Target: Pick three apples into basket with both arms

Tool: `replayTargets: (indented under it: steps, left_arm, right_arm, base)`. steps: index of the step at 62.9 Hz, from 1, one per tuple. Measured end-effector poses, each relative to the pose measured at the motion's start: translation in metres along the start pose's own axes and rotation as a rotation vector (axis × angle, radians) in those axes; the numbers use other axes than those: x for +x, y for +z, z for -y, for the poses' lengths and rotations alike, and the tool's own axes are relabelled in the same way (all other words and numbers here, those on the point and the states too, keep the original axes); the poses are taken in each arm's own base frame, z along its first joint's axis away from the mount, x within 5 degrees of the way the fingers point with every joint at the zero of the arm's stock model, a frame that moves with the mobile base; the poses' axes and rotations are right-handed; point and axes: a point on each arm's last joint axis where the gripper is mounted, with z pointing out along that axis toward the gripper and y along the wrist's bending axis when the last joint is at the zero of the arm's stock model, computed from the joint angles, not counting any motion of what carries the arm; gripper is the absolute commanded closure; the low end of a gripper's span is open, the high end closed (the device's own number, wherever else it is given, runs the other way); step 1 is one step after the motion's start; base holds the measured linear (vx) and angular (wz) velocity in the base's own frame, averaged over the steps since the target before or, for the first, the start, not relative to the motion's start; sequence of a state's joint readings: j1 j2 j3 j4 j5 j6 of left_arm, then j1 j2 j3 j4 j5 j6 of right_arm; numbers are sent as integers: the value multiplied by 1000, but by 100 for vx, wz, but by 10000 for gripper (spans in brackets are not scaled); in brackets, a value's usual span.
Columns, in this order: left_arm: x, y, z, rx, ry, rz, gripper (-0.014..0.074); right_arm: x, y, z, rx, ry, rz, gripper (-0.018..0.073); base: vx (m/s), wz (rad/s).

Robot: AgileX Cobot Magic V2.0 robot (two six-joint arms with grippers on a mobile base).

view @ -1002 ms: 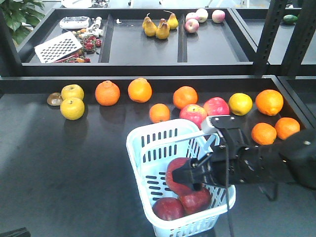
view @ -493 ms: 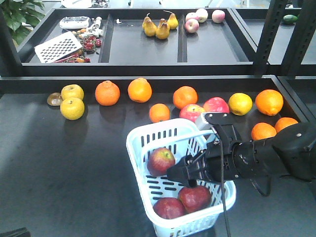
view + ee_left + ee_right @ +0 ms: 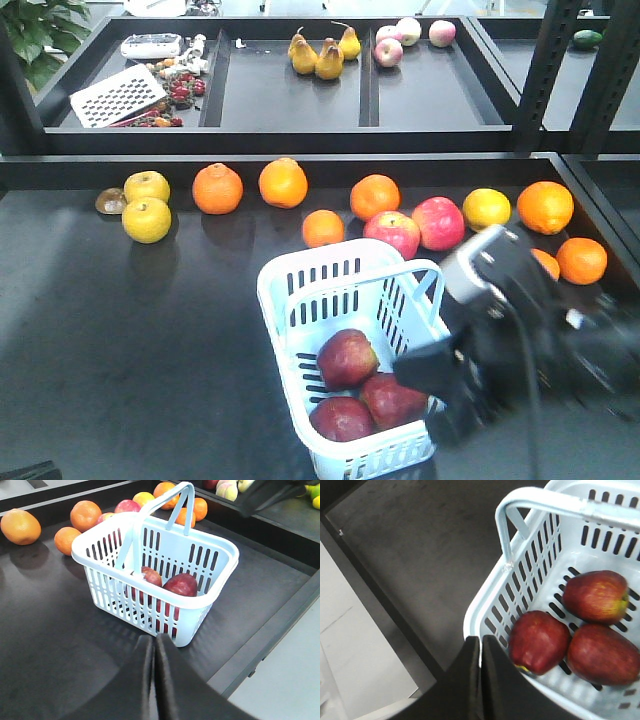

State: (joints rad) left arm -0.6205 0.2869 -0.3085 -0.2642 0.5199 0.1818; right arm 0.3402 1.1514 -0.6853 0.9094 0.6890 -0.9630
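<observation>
The pale blue basket [image 3: 300, 290] stands at the table's front middle. Three dark red apples lie in it: one at the back [image 3: 347, 358], one at the front left [image 3: 341, 418], one at the front right [image 3: 393, 398]. All three show in the right wrist view [image 3: 596, 596], [image 3: 539, 641], [image 3: 602, 654]. My right arm [image 3: 500, 330] is blurred, just right of the basket. My right gripper [image 3: 481, 639] is shut and empty above the basket's rim [image 3: 485, 610]. My left gripper [image 3: 154, 639] is shut and empty, a little short of the basket [image 3: 150, 610]; two apples [image 3: 182, 585] show there.
Oranges [image 3: 217, 188], yellow fruit [image 3: 146, 220] and red-pink apples [image 3: 438, 222] line the back of the table. Two oranges [image 3: 581, 260] lie behind my right arm. A rear shelf holds pears [image 3: 318, 55]. The table's front edge [image 3: 380, 595] runs close to the basket.
The third apple has left my right gripper and now lies on the basket floor. My right arm has pulled back to the right, out of the basket, and is blurred.
</observation>
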Motion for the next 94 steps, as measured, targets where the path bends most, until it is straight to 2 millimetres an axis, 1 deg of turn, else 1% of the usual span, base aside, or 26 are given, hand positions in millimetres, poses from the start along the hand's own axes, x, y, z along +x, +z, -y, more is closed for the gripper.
replayTargets:
  steps: [7, 14, 21, 27, 33, 47, 94]
  left_arm:
    - [0, 0, 0, 0, 0, 0, 603]
    - [0, 0, 0, 0, 0, 0, 603]
    - [0, 0, 0, 0, 0, 0, 603]
    - [0, 0, 0, 0, 0, 0, 603]
    - [0, 0, 0, 0, 0, 0, 603]
    - [0, 0, 0, 0, -1, 0, 603]
    - [1, 0, 0, 1, -1, -7, 603]
  right_arm:
    - [26, -15, -7, 78, -23, 47, 565]
    - [52, -24, -10, 161, -27, 106, 565]
    - [78, -26, -10, 231, -14, 141, 565]
    - [90, -28, -8, 277, 11, 180, 565]
    - [93, -30, -6, 317, 20, 219, 564]
    - [93, -32, -3, 352, 17, 241, 564]
    - [93, -32, -4, 352, 17, 242, 564]
  base:
    - [0, 0]
    - [0, 0]
    - [0, 0]
    - [0, 0]
    - [0, 0]
    - [0, 0]
    - [0, 0]
